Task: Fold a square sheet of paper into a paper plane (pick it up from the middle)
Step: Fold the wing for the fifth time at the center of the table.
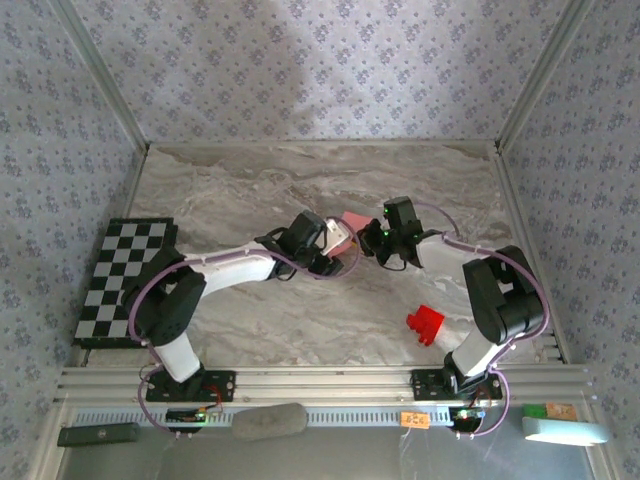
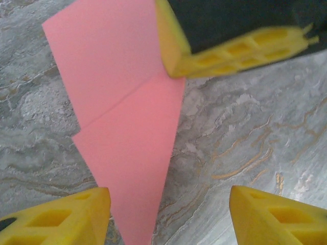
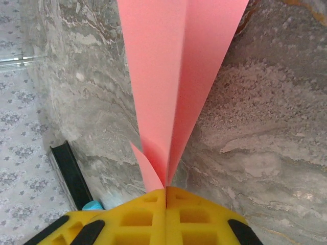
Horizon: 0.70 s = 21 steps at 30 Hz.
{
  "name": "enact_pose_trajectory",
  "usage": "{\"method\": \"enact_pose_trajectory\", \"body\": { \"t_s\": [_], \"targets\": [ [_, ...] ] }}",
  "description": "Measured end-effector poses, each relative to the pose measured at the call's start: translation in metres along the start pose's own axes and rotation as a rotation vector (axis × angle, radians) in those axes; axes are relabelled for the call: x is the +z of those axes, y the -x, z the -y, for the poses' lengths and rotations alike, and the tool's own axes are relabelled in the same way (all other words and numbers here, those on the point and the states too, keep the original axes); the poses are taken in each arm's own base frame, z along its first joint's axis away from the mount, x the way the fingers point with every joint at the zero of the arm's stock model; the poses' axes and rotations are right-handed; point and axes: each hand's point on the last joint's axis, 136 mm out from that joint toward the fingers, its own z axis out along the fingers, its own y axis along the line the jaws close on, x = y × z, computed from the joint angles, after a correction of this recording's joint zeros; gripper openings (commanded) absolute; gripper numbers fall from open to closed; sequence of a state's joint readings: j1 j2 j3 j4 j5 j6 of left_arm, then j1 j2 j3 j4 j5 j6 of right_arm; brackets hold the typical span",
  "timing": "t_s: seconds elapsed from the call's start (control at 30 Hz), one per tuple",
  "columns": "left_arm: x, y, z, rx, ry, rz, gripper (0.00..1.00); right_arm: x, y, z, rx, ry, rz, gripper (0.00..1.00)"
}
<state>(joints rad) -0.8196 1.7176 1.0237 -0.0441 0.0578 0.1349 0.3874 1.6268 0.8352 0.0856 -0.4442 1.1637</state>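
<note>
Pink-red paper, part-folded into the paper plane (image 2: 127, 127), hangs between the two pincers over the middle of the marble table top (image 1: 300, 190). The right pincer (image 3: 166, 194) is clenched on it: its yellow fingers (image 3: 153, 219) meet flush, with the paper nipped at their tips and the folded layers fanning straight out ahead of them. The left pincer (image 2: 168, 204) stands released, its two fingers (image 2: 61, 219) set well apart; the plane's narrow point lies in that gap, close to one finger and far from the other. Seen from the left wrist, the long axis runs from this point directly away from the left pincer, and the body widens toward the right pincer's grip on its far side edge. One long edge is straight from grip to tip; the opposite edge steps in where one folded layer overlaps the next, and a crease crosses between them. Whether the paper touches the marble cannot be told. Ahead of both pincers the marble lies bare up to the patterned back wall (image 1: 330, 70). A red block (image 1: 425, 325) sits behind the right pincer, near that arm's base, and a chequered board (image 1: 120, 275) lies well out to the left pincer's outer side, at the table's edge.
</note>
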Motion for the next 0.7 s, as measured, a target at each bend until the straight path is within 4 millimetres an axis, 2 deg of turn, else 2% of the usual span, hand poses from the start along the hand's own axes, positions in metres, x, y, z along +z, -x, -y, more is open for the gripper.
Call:
{"method": "enact_pose_trajectory", "body": {
  "t_s": [0.23, 0.7],
  "targets": [
    [0.01, -0.004, -0.004, 0.12, 0.024, 0.008, 0.6, -0.004, 0.001, -0.002, 0.018, 0.013, -0.012, 0.03],
    [0.026, -0.014, 0.002, 0.202, -0.013, -0.01, 0.37, -0.005, -0.007, 0.003, 0.052, -0.002, -0.057, 0.06]
  ]
}}
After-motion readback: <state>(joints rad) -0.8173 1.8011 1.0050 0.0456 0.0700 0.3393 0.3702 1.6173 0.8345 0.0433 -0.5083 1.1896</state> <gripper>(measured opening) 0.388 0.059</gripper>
